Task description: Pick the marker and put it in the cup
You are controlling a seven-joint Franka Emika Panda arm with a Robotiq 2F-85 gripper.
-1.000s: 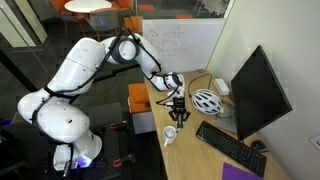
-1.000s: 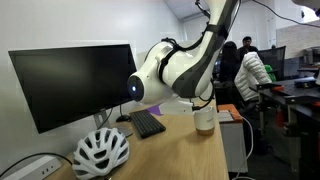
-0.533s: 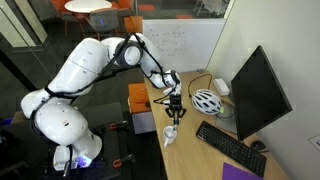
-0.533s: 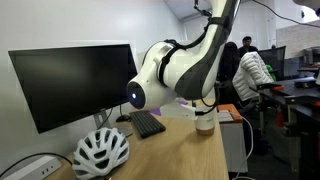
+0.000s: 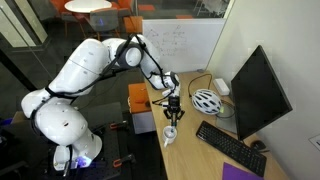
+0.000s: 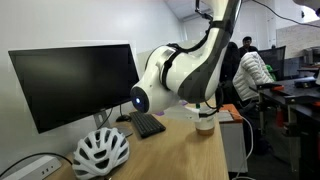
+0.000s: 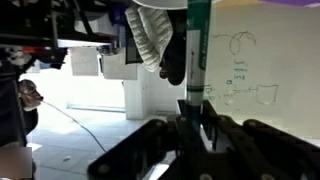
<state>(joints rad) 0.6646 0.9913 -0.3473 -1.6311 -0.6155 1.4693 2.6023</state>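
One white robot arm (image 5: 75, 85) bends over the end of a wooden desk (image 6: 170, 150). A dark monitor (image 5: 258, 95) stands at the back of the desk, with a long black keyboard (image 5: 230, 148) lying in front of it. A white ribbed helmet (image 6: 100, 152) rests beside the monitor. The small white cup (image 5: 170, 134) stands near the desk's edge, right below the gripper (image 5: 173, 112). In the wrist view the gripper (image 7: 196, 125) has its fingers pressed narrow on the marker (image 7: 197, 60), a dark greenish stick held upright. Whether its tip is already inside the cup cannot be told.
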